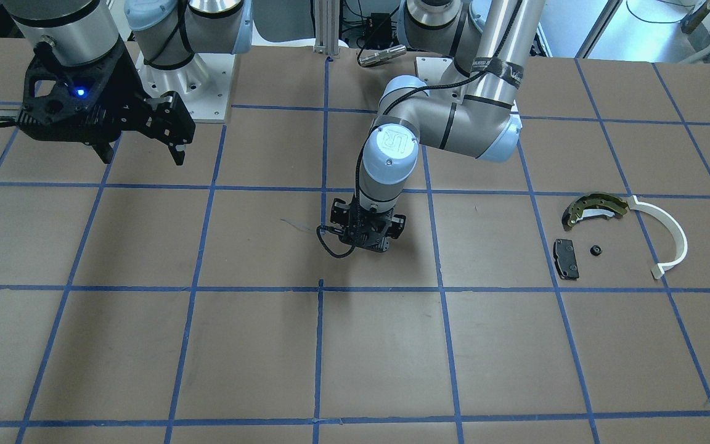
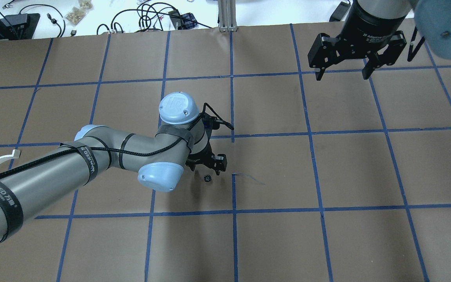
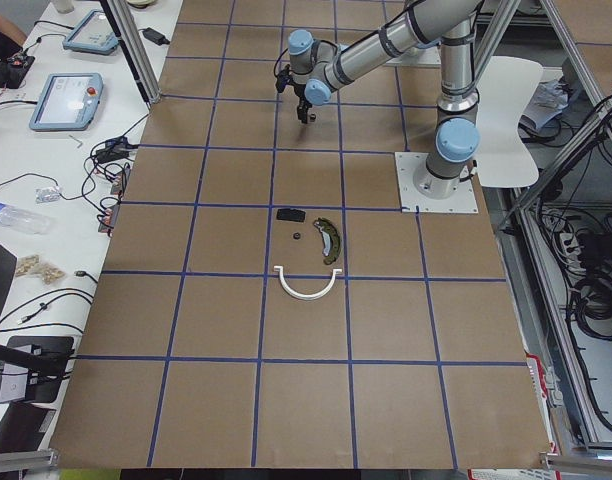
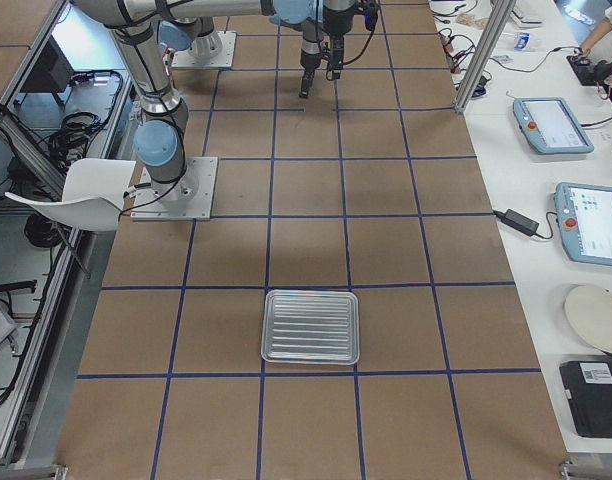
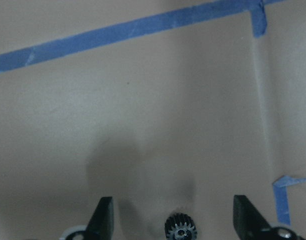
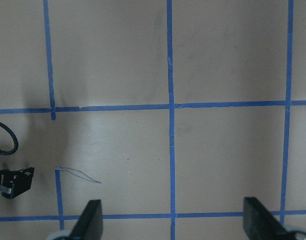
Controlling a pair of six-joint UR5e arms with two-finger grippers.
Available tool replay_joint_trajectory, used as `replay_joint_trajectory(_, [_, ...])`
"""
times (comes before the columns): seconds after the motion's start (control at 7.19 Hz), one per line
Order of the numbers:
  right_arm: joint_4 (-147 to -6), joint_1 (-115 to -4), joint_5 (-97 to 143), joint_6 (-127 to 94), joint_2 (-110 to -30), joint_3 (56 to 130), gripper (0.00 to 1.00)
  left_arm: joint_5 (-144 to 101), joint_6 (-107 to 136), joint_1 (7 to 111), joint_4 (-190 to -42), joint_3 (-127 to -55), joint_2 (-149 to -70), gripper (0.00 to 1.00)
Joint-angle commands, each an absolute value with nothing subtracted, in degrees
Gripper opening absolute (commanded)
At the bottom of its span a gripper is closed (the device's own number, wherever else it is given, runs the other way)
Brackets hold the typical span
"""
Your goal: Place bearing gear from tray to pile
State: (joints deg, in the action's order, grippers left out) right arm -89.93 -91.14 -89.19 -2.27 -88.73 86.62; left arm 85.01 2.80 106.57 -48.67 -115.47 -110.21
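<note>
A small black bearing gear (image 5: 181, 228) lies on the brown table between the spread fingers of my left gripper (image 5: 174, 204); it also shows in the overhead view (image 2: 207, 178). The left gripper (image 2: 206, 169) is open, low over the table's middle, not holding it. The pile lies toward the left arm's end of the table: olive-gold brake shoe (image 1: 595, 206), white plastic arc (image 1: 669, 237), dark brake pad (image 1: 566, 258) and another small black gear (image 1: 595, 250). The tray (image 4: 311, 358) sits at the right arm's end. My right gripper (image 2: 343, 77) is open and empty, high above the table.
Blue tape lines grid the brown table. A loose cable (image 1: 329, 246) hangs off the left wrist. The arm bases (image 1: 195, 92) stand at the robot's edge. Tablets and cables lie on the side benches (image 4: 556, 125).
</note>
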Motion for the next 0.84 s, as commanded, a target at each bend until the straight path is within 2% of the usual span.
replay_joint_trajectory(0.0, [-90.52,-91.05,-89.21,-2.29,-88.77,87.19,1.0,85.17,2.72,106.61,-49.04,-115.58,-110.13,0.73])
replay_joint_trajectory(0.14, [-90.35,-91.05,-89.21,-2.37,-88.77,87.19,1.0,85.25,2.55,106.61,-49.13,-115.58,-110.21,0.63])
replay_joint_trajectory(0.28, [-90.35,-90.79,-89.38,-2.37,-88.77,87.19,1.0,85.34,2.64,106.61,-49.22,-115.66,-110.3,0.41])
replay_joint_trajectory(0.42, [-90.0,-90.27,-89.12,-2.29,-88.77,87.27,1.0,85.34,2.72,106.61,-49.13,-115.75,-110.22,0.26])
replay_joint_trajectory(0.56, [-90.0,-90.18,-89.03,-2.29,-88.86,87.28,1.0,85.34,2.81,106.61,-49.13,-115.84,-110.3,0.21])
replay_joint_trajectory(0.7, [-90.0,-90.18,-89.03,-2.29,-88.77,87.36,1.0,85.34,2.81,106.61,-49.22,-115.84,-110.3,0.06])
